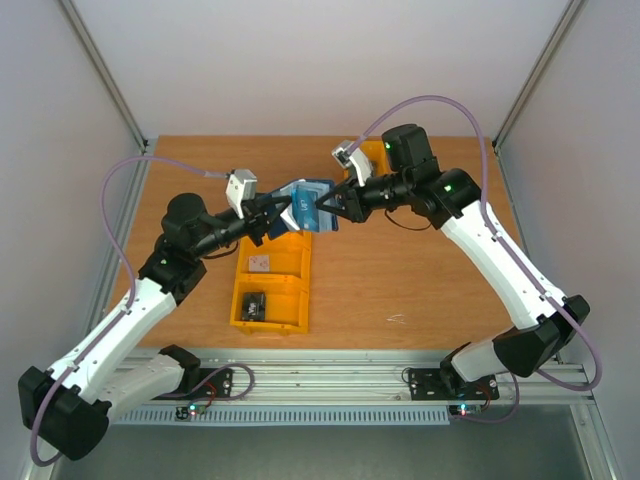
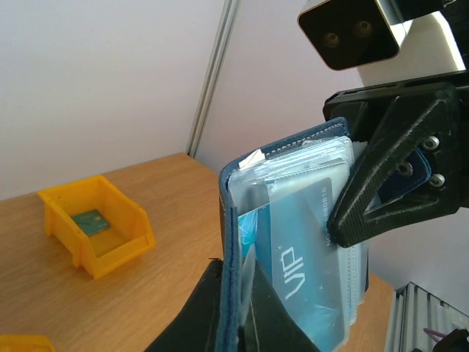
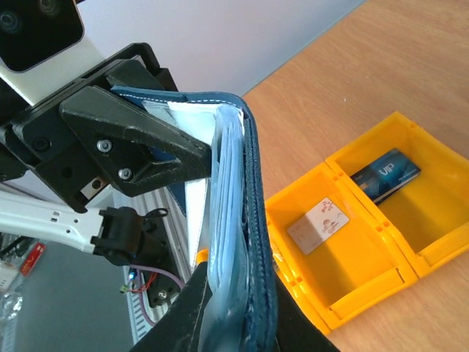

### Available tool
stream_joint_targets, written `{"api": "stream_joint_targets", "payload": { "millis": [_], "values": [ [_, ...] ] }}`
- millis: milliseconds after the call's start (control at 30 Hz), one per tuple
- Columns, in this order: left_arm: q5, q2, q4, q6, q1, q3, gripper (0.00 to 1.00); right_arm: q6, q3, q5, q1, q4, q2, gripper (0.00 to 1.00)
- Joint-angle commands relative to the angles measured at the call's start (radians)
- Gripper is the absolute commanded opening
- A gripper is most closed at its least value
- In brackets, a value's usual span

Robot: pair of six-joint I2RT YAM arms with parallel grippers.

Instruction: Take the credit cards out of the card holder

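Both grippers hold the navy card holder [image 1: 308,198] open in the air above the yellow bins. My left gripper [image 1: 274,214] is shut on its left flap, and my right gripper [image 1: 330,204] is shut on its right flap. In the left wrist view the jaws [image 2: 245,297] pinch the holder's stitched edge [image 2: 231,235]. A blue card marked VIP [image 2: 311,253] sits in its clear pockets, with a right finger [image 2: 388,183] beside it. In the right wrist view the jaws [image 3: 238,312] clamp the holder [image 3: 253,213]. No red card shows.
A yellow double bin [image 1: 298,300] lies under the holder. In the right wrist view the bin [image 3: 366,290] holds a pale card with reddish marks [image 3: 317,224] and a dark blue card [image 3: 385,174]. Another yellow bin [image 2: 117,249] at the back holds a green card [image 2: 91,220].
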Motion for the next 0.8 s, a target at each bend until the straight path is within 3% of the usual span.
{"api": "stream_joint_targets", "payload": {
  "millis": [0, 133, 333, 633, 700, 767],
  "values": [
    [-0.107, 0.005, 0.04, 0.004, 0.002, 0.009, 0.16, 0.03, 0.017, 0.017, -0.006, 0.005, 0.017, 0.01],
    [-0.287, 0.005, 0.001, 0.056, 0.002, -0.001, 0.43, 0.054, 0.033, 0.055, -0.026, -0.017, 0.02, 0.01],
    [-0.5, 0.008, -0.028, 0.107, 0.003, -0.015, 0.62, 0.17, 0.036, 0.107, -0.058, -0.034, 0.055, 0.01],
    [-0.242, -0.023, 0.037, 0.16, 0.002, -0.019, 0.71, 0.403, 0.014, 0.167, -0.086, -0.006, 0.146, 0.01],
    [-0.152, -0.024, 0.044, 0.157, 0.002, -0.013, 0.67, 0.458, 0.01, 0.171, -0.086, 0.012, 0.156, 0.01],
    [0.06, -0.019, 0.032, 0.176, -0.005, -0.002, 0.58, 0.47, 0.008, 0.169, -0.086, 0.024, 0.161, 0.01]
  ]
}}
